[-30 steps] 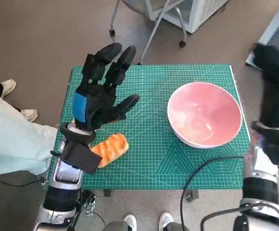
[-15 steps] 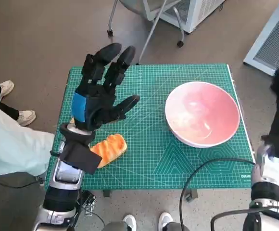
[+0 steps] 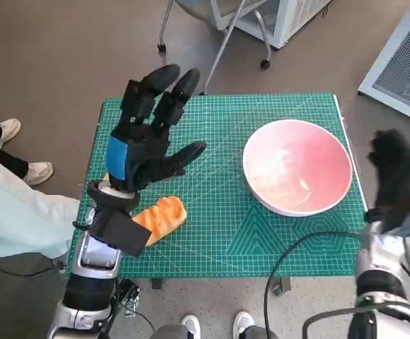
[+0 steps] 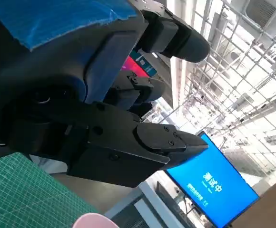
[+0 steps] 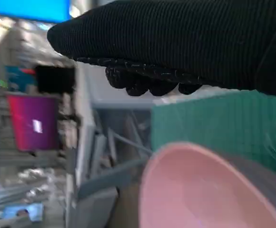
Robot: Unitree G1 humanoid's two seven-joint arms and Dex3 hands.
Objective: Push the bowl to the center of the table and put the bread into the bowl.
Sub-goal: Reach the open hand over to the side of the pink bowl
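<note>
Bread half hidden behind left wrist, left hand spread, empty — right hand blurred, grip unclear

Black left robot hand has blue tape; right robot hand wears black knitted glove.

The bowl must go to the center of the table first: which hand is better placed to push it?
Right. The right hand is beside the bowl on its outer side; the left hand hovers far from it, near the bread.
</note>
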